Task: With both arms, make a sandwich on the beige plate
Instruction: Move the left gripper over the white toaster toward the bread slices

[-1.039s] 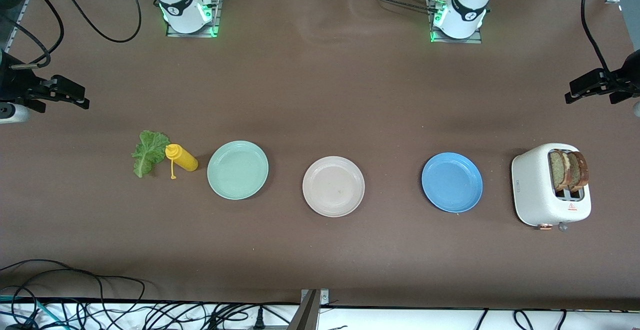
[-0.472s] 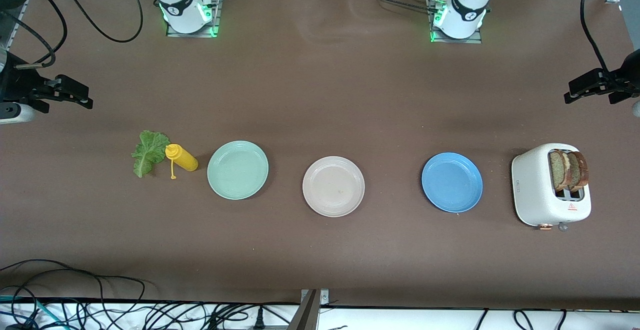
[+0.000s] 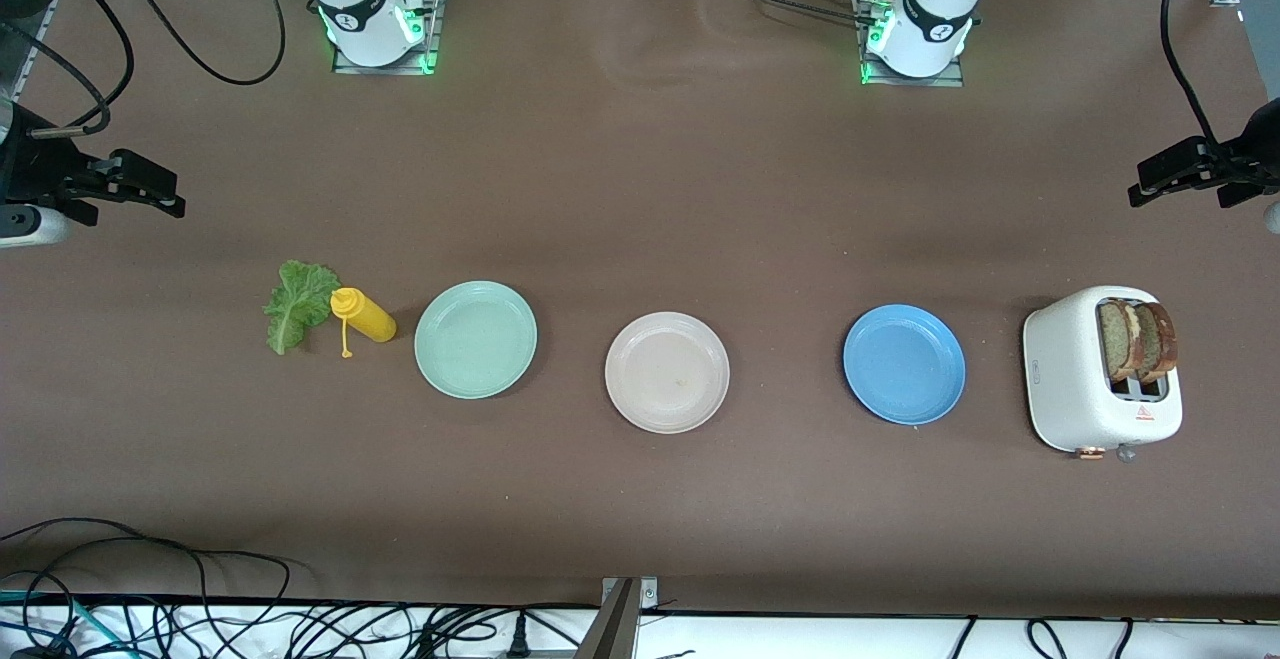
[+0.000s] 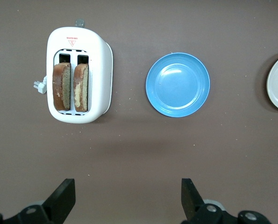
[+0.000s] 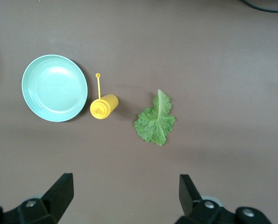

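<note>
The beige plate (image 3: 667,372) sits empty in the middle of the table between a mint-green plate (image 3: 476,339) and a blue plate (image 3: 904,364). Two bread slices (image 3: 1137,341) stand in the slots of a white toaster (image 3: 1075,379) at the left arm's end; they also show in the left wrist view (image 4: 71,87). A green lettuce leaf (image 3: 297,304) lies on the table at the right arm's end and shows in the right wrist view (image 5: 155,122). My left gripper (image 3: 1150,181) (image 4: 128,198) is open and empty, high over bare table. My right gripper (image 3: 160,194) (image 5: 125,196) is open and empty, high over bare table.
A yellow squeeze bottle (image 3: 365,315) stands upright between the lettuce and the mint-green plate, its cap clear of the leaf. The toaster's lever side faces the front camera. Cables run along the table's front edge (image 3: 300,629).
My right gripper has shifted very slightly toward the middle of the table. Nothing else has moved.
</note>
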